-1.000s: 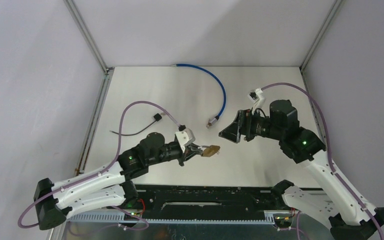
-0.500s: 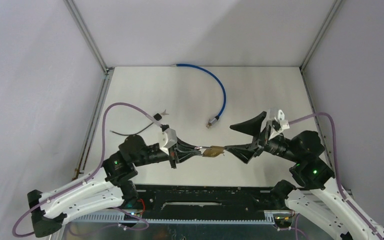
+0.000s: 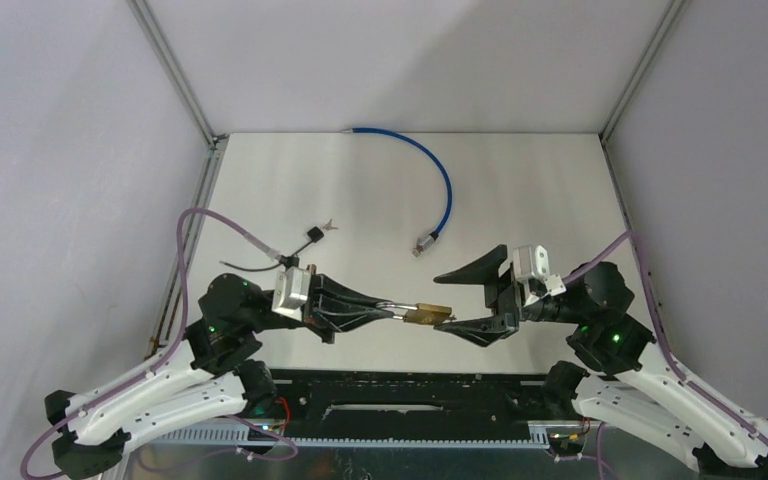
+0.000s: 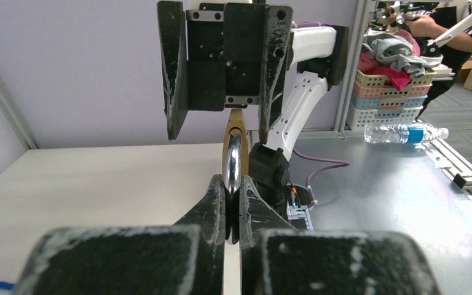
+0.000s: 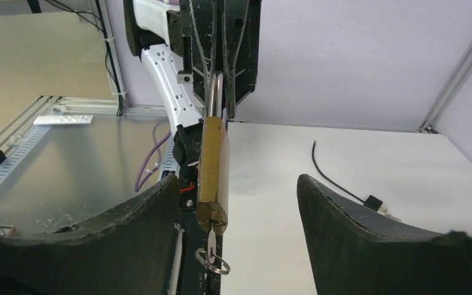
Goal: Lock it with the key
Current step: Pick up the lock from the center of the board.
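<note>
Brass padlock (image 5: 212, 166) w/ key (image 5: 212, 236) in it, shackle (image 5: 215, 92) pinched by L gripper (image 3: 390, 310), sits btwn spread jaws of R gripper (image 3: 444, 302)

- No word, brand, number or sign is legible in any view.
- White label strip (image 5: 64, 118) on the metal bench: dark print, too small to read.
- Water bottle (image 4: 405, 132): blue wrapper, wording blurred.
</note>
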